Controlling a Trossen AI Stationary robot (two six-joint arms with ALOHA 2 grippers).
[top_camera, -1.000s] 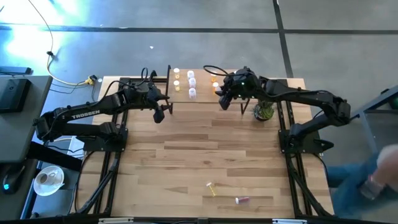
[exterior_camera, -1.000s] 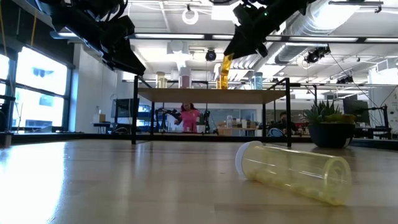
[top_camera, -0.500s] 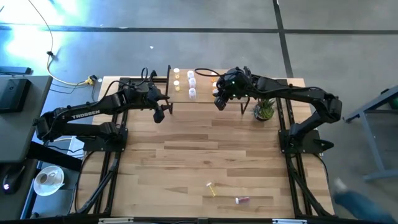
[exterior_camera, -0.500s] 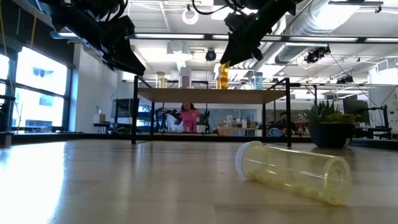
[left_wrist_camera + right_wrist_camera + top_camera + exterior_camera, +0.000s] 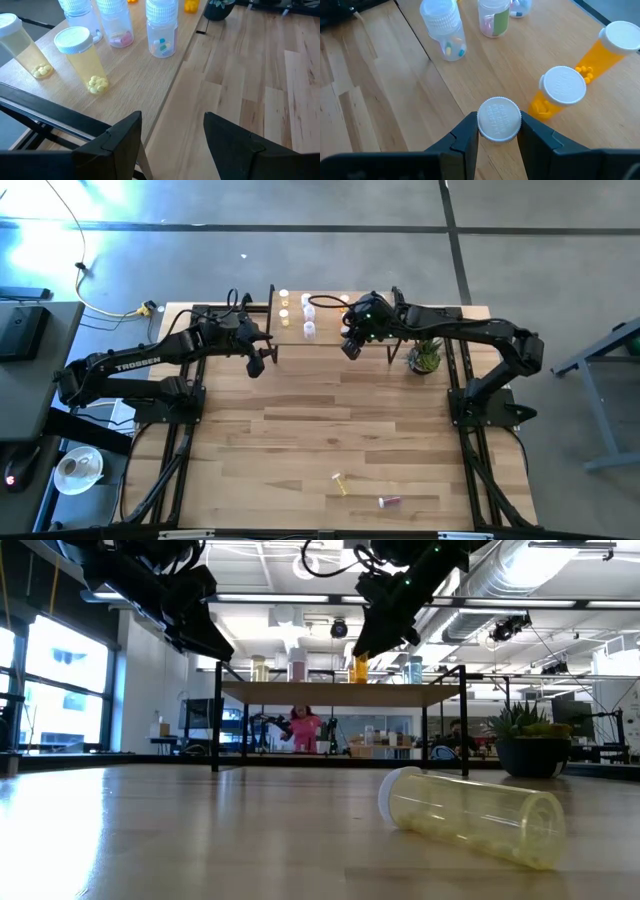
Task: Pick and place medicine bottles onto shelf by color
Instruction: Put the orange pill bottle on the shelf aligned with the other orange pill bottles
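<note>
From above, my right pincer (image 5: 352,340) reaches in from three o'clock over the shelf (image 5: 325,330) at the tabletop's (image 5: 330,430) twelve o'clock edge, while my left pincer (image 5: 258,360) waits just off the shelf's nine o'clock end, and two bottles lie near six o'clock. At tabletop level my right arm slants down, holding an orange bottle (image 5: 359,668) upright at the shelf top. Past my right wrist my fingers (image 5: 465,137) clench its white cap (image 5: 499,118) beside two other orange bottles (image 5: 560,92); my left wrist shows released fingers (image 5: 120,137) before yellow bottles (image 5: 82,57).
</note>
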